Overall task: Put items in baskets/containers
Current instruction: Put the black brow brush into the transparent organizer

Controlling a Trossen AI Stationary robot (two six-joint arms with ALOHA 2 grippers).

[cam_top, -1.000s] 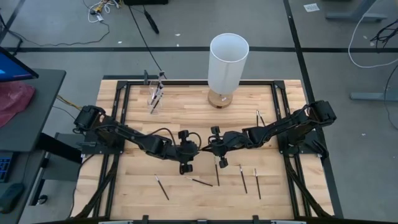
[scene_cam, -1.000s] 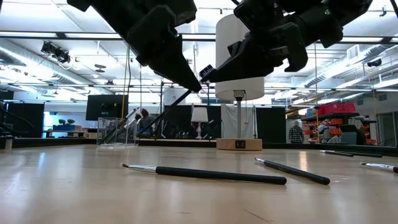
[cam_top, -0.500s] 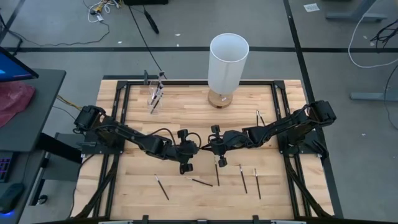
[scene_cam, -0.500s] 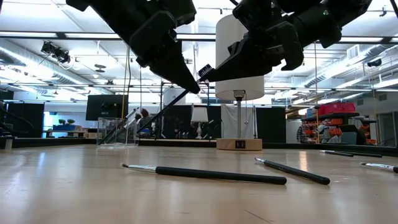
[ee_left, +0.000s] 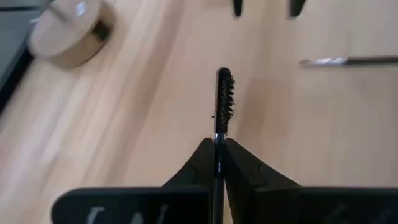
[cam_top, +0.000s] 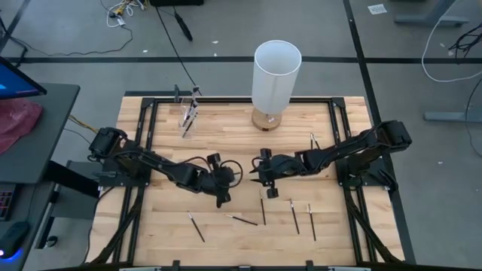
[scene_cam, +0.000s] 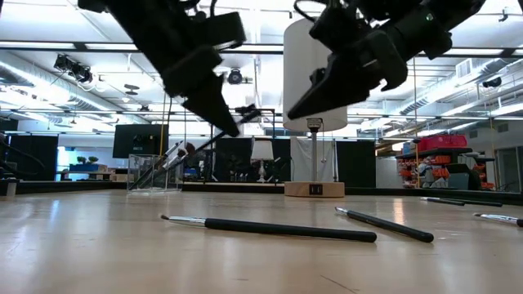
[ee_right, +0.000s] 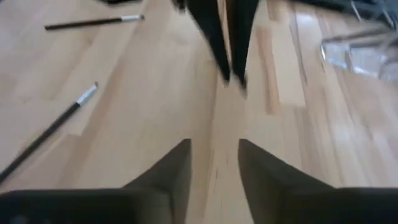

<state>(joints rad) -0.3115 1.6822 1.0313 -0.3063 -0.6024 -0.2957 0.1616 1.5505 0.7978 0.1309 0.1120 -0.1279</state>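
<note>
My left gripper [cam_top: 223, 190] [scene_cam: 229, 127] hangs over the middle of the table, shut on a thin dark brush [scene_cam: 214, 137] with a bristly head [ee_left: 224, 93]. My right gripper [cam_top: 256, 179] [ee_right: 214, 149] is just to its right, open, with nothing between its fingers and apart from the brush. Several more brushes lie flat on the near half of the table [cam_top: 294, 217] [scene_cam: 286, 229]. The clear cup [cam_top: 187, 114] [scene_cam: 154, 172] stands at the far left with brushes leaning in it. My left gripper pinches the brush's handle [ee_left: 217, 135] between its two fingers, a short way behind the bristly head, which sticks out past the fingertips. The fingers slant down and cross the brush. The brush is clear of the table, tilted, head [scene_cam: 250, 111] up and handle end low.
A tall white lamp [cam_top: 276, 74] stands on a round wooden base [cam_top: 265, 120] at the far middle. Two more brushes lie at the right by my right arm. Bare wood lies between the grippers and the cup.
My right gripper has let go of the brush's head end and drawn back a little toward the table's right. My left gripper has closed on the brush and has shifted slightly left and tipped, so the brush now lies flatter.
</note>
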